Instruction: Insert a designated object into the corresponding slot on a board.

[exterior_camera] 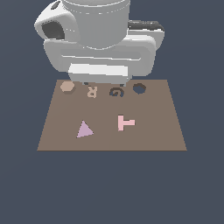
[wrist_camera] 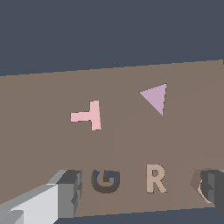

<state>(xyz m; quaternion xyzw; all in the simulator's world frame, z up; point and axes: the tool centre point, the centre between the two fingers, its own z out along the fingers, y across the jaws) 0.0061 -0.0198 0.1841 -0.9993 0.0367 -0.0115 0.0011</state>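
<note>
The board (exterior_camera: 111, 114) lies flat on a dark blue-grey floor (exterior_camera: 111, 188), with the big white arm (exterior_camera: 98, 39) looming over its far edge in the exterior view. Along that far edge, going from the exterior view's left to its right, stand four things in a row. First comes the hexagon (exterior_camera: 67, 87), peach-tan, lying flat near the far left corner. Just beside it is the tan R (exterior_camera: 92, 92), then the dark G (exterior_camera: 116, 92), and last the slot (exterior_camera: 139, 88), a dark hexagonal hole near the far right corner. The hexagon and the slot are well apart, with both letters between them.

Nearer the front of the board, a mauve triangle (exterior_camera: 84, 130) lies on the exterior view's left, and the pink T (exterior_camera: 125, 123) lies on its right, roughly in front of the G.

In the wrist view the gripper (wrist_camera: 144, 194) hangs low over the letter row, its two fingers spread wide with nothing between them but the G (wrist_camera: 105, 180) and the R (wrist_camera: 155, 178) on the board (wrist_camera: 52, 144) below. One finger (wrist_camera: 65, 192) shows beside the G; the other finger (wrist_camera: 214, 188) sits in front of the hexagon (wrist_camera: 197, 186), hiding most of it. Whether that finger touches the hexagon cannot be told. Beyond the letters lie the T (wrist_camera: 89, 116) and the triangle (wrist_camera: 155, 97).
</note>
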